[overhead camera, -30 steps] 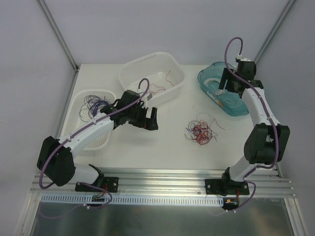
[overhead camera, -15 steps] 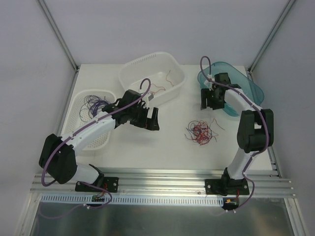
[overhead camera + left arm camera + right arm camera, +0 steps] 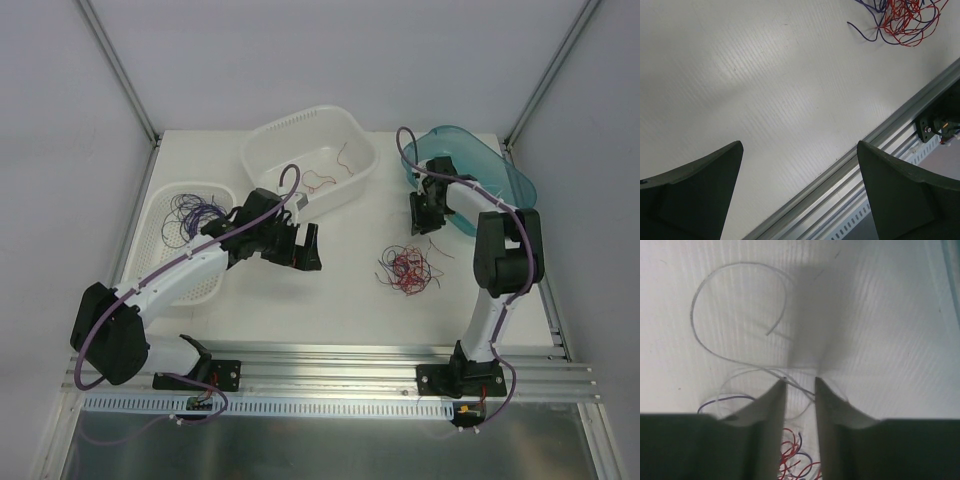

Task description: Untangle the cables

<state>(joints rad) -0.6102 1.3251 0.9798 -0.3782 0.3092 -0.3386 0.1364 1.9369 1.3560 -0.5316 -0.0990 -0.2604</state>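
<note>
Red and purple cables [image 3: 405, 268] tangled on table [image 3: 335, 300]. Left gripper [image 3: 303, 254] left of tangle, jaws wide apart above table. Right gripper [image 3: 426, 220] just behind tangle, jaws nearly together with a thin gap. White cable [image 3: 715, 354] crosses their tips; can't tell if pinched.

table [image 3: 340, 300] | white tray [image 3: 200, 187] | white tub [image 3: 352, 183] | teal tub [image 3: 490, 165] | tangled cables [image 3: 405, 268]
</note>
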